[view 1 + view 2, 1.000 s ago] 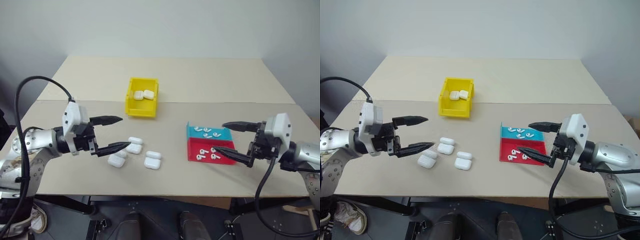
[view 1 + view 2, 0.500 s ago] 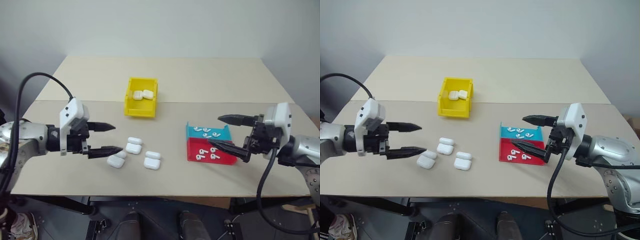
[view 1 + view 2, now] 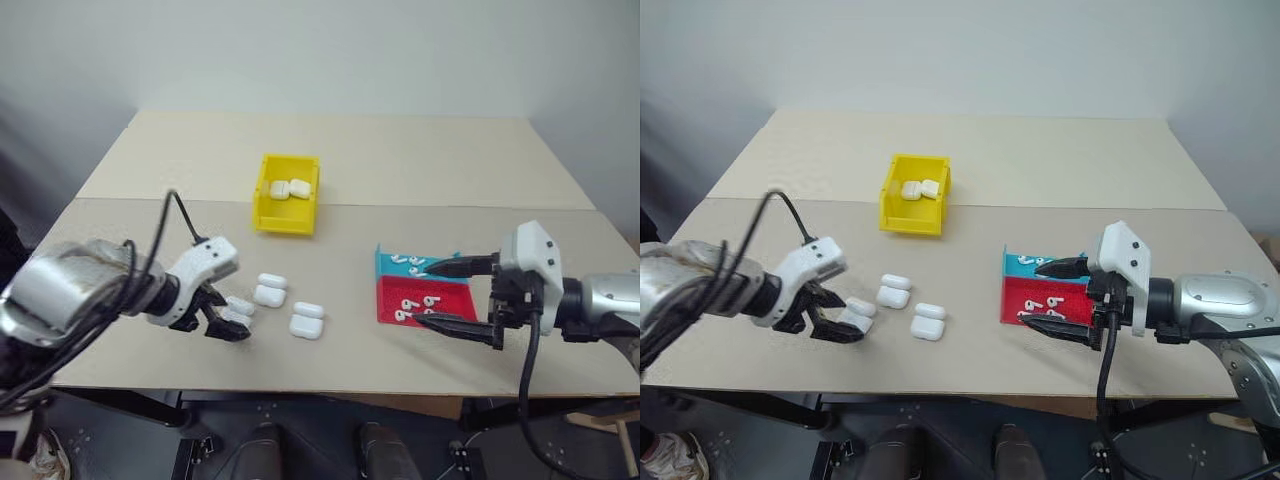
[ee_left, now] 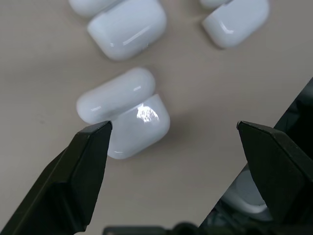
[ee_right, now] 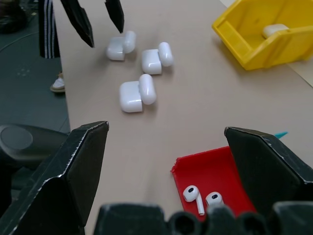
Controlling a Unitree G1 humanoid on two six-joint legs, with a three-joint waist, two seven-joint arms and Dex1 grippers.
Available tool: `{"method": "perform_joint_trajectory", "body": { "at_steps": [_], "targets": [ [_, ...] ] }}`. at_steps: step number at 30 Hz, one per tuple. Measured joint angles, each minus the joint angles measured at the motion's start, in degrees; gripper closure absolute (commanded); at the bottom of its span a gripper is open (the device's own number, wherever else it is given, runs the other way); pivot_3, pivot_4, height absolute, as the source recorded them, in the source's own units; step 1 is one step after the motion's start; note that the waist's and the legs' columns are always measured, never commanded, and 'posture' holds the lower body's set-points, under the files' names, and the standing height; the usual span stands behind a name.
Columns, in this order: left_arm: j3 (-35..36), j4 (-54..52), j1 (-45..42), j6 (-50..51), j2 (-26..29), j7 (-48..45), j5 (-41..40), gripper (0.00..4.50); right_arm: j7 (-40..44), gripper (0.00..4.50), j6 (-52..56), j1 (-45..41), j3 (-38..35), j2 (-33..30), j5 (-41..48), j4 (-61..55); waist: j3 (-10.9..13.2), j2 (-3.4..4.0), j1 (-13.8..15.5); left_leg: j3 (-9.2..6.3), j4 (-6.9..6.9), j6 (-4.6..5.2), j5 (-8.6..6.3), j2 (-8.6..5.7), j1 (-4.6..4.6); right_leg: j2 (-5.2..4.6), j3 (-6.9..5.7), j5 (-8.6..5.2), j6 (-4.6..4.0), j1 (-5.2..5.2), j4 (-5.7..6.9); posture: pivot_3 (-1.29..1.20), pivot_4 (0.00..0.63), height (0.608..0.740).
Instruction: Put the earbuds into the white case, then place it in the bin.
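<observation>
Three white cases lie with lids open on the table: one (image 3: 238, 311) at the left, one (image 3: 268, 290) behind it, one (image 3: 305, 320) to the right. My left gripper (image 3: 224, 322) points steeply down over the left case (image 4: 123, 113), open, its fingers (image 4: 73, 181) astride it and apart from it. Earbuds (image 3: 414, 308) lie in a red tray (image 3: 450, 318); more earbuds (image 3: 408, 262) lie in a teal tray (image 3: 384, 262). My right gripper (image 3: 424, 296) hangs open over these trays, holding nothing. The yellow bin (image 3: 283, 222) stands behind the cases.
Two more white cases (image 3: 288, 188) lie inside the bin. The red tray's corner (image 5: 183, 169) with two earbuds (image 5: 196, 194) sits just under my right gripper. The table's front edge runs close below both grippers.
My left gripper has tipped from level to steeply downward and sunk over the left case. My right gripper has shifted a little left over the trays. Both stay open.
</observation>
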Motion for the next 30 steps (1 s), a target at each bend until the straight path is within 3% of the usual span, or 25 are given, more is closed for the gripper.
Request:
{"method": "perform_joint_trajectory", "body": {
  "at_steps": [8,20,23,26,30],
  "targets": [
    [-1.4,3.59,-0.09,0.98,-3.96,8.79,-0.45,0.04,3.51,0.0,-1.83,-0.53,0.29,-0.09,-0.53,0.8,0.01,-0.02,0.02,-0.04,0.06,0.0,0.0,-0.01,0.08,-0.01,-0.01,-0.02,-0.06,0.09,0.08,0.0,0.15,0.74],
    [-3.79,10.03,-2.83,0.99,-5.4,18.78,-6.22,0.04,3.92,0.0,-2.91,0.37,0.18,-0.09,-1.05,0.49,-0.01,0.01,0.09,-0.03,0.05,0.0,0.0,-0.01,0.31,-0.02,0.0,-0.02,-0.07,0.25,0.13,0.0,0.15,0.74],
    [-4.28,9.78,-3.01,0.99,-5.42,21.37,-7.9,0.66,3.83,0.0,-3.21,0.8,0.18,-0.08,-1.3,0.0,-0.02,0.02,0.16,-0.02,0.05,0.0,0.0,-0.02,0.32,-0.03,0.01,-0.06,-0.15,0.26,0.15,0.0,0.15,0.74],
    [-4.96,9.45,-3.24,0.99,-4.83,22.67,-8.35,1.59,3.54,0.0,-3.33,0.85,0.18,0.03,-1.75,-0.43,-0.02,0.02,0.14,-0.01,0.05,0.0,0.0,-0.02,0.3,-0.03,0.02,-0.05,-0.13,0.24,0.12,0.0,0.15,0.74],
    [-4.07,8.52,-2.61,0.97,-4.72,23.38,-7.77,1.76,2.87,0.0,-3.51,0.84,0.18,0.49,-2.19,-0.44,-0.01,0.0,0.14,-0.01,0.04,0.0,0.0,-0.03,0.24,-0.03,0.03,0.02,-0.03,0.19,0.11,0.0,0.15,0.74]
  ]
}}
